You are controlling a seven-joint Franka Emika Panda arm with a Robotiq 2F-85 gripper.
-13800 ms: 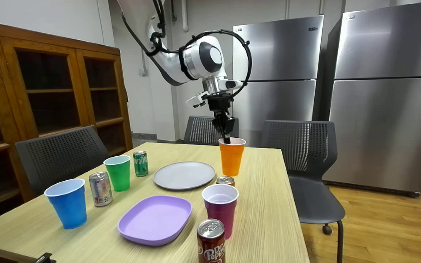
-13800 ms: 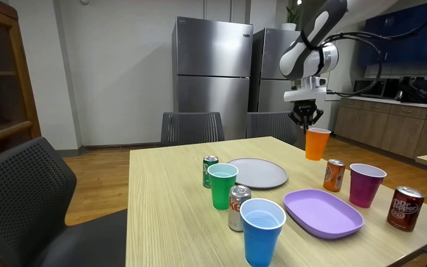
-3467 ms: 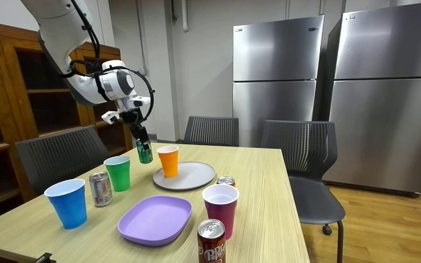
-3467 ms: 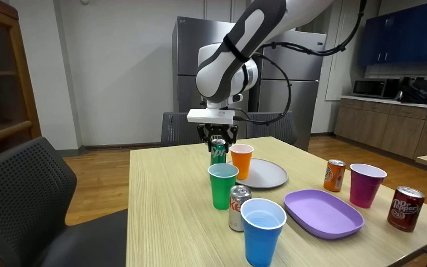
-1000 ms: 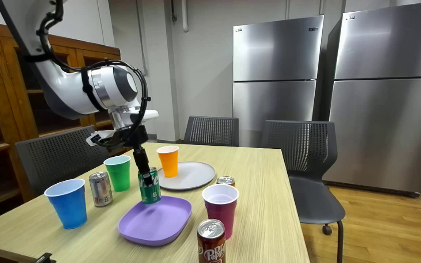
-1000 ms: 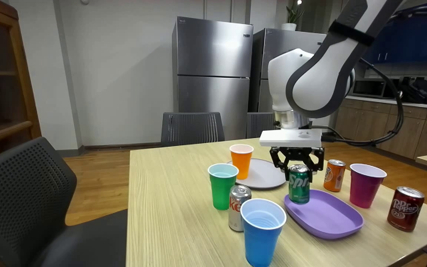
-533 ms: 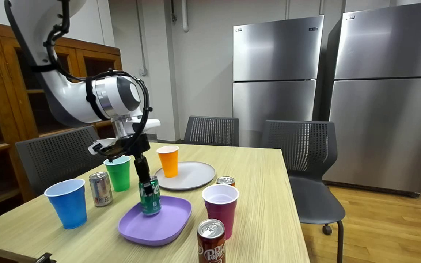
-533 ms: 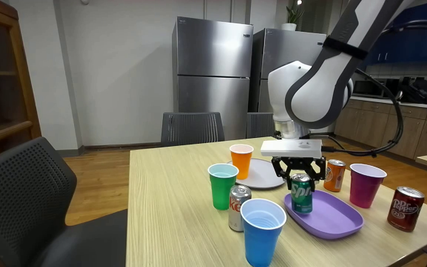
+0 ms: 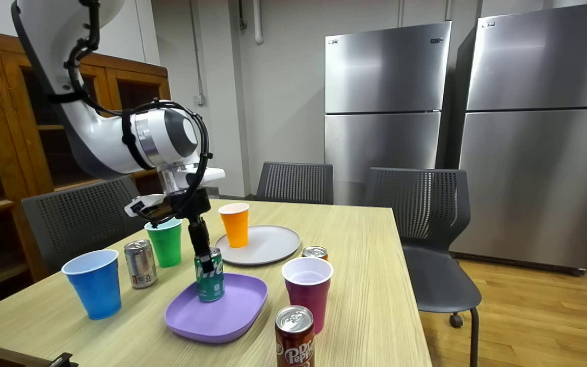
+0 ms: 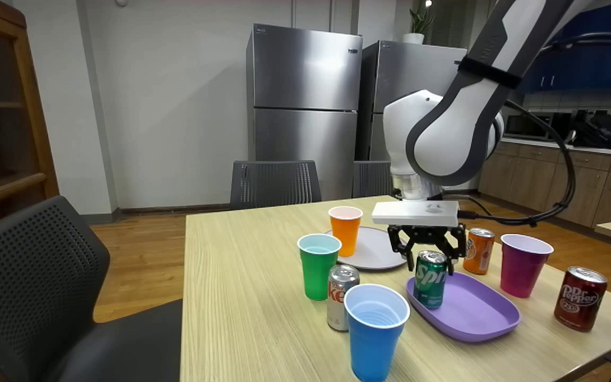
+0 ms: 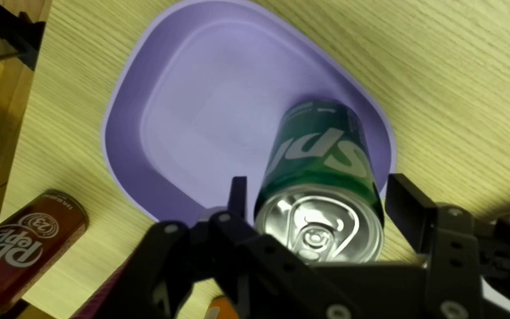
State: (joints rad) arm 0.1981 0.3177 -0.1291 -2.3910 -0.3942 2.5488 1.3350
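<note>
A green Sprite can (image 10: 429,289) stands inside the purple plate (image 9: 217,326), close to the plate's rim, in both exterior views. My gripper (image 10: 430,270) points down around the can's upper part. In the wrist view the silver top of the green can (image 11: 321,150) lies between the two fingers. Bare gaps show between the can and the fingers (image 11: 238,195) on both sides, the one on the right being narrower. The jaws stand wide and do not grip it. Part of the can's lid is hidden behind the gripper's body in the wrist view.
An orange cup (image 10: 345,233) stands on the grey plate (image 10: 377,252). Around lie a green cup (image 10: 317,273), silver can (image 10: 337,307), blue cup (image 10: 375,339), orange can (image 10: 478,252), maroon cup (image 10: 520,270) and Dr Pepper can (image 10: 580,300). Chairs (image 9: 293,181) surround the table.
Earlier the orange cup went onto the grey plate. The Sprite can was carried to the purple plate and lowered into it. In the last half second the fingers have spread off the can.
</note>
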